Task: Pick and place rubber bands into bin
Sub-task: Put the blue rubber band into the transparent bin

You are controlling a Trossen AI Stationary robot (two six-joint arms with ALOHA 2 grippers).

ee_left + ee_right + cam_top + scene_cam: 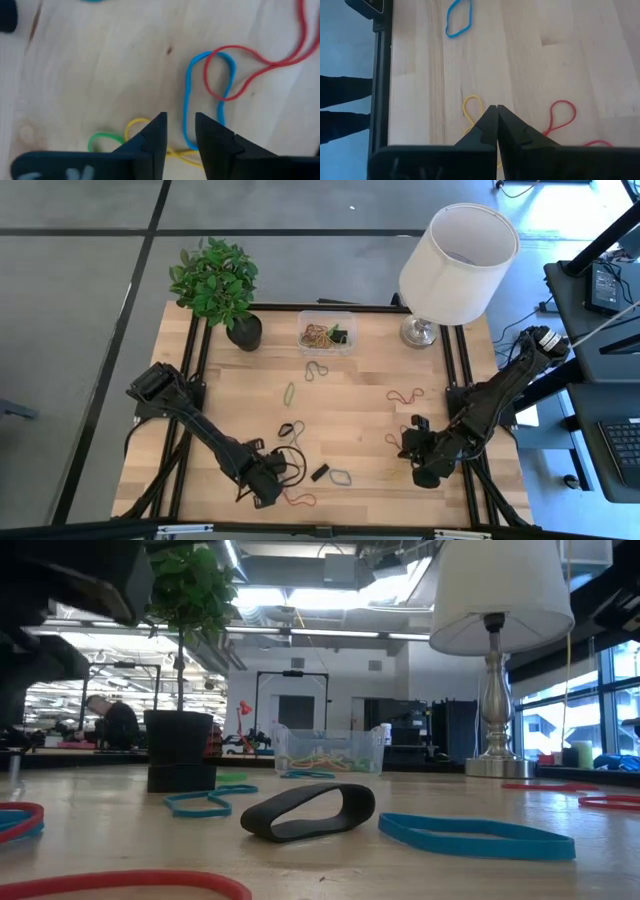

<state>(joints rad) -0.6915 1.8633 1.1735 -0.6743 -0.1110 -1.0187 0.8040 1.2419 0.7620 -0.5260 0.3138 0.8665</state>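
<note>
Rubber bands lie scattered on the wooden table: a green one [289, 392], a red one [405, 395], a blue one [341, 476] and a thick black loop [310, 812]. The clear bin [326, 333] near the far edge holds several bands. My left gripper [180, 125] is open by a narrow gap near the near edge. One strand of a blue band [187, 95], crossed by a red band [250, 75], runs into that gap. A yellow band [134, 124] and a green band [102, 137] lie under one finger. My right gripper [496, 112] is shut well above the table's right side, between a yellow band [472, 106] and a red band [561, 116]. My left gripper points down with a finger on either side of the blue band's strand [186, 131]; whether it touches the strand, I cannot tell. My right gripper's shut fingers point down beside the yellow band's end [470, 120]; they are well above it and do not touch it.
A black plant pot [243, 330] stands left of the bin, and a lamp's base [418, 332] stands right of it, with the shade [458, 262] overhanging the far right corner. Black frame rails [455, 380] run along the table's sides. Bare wood lies in the middle.
</note>
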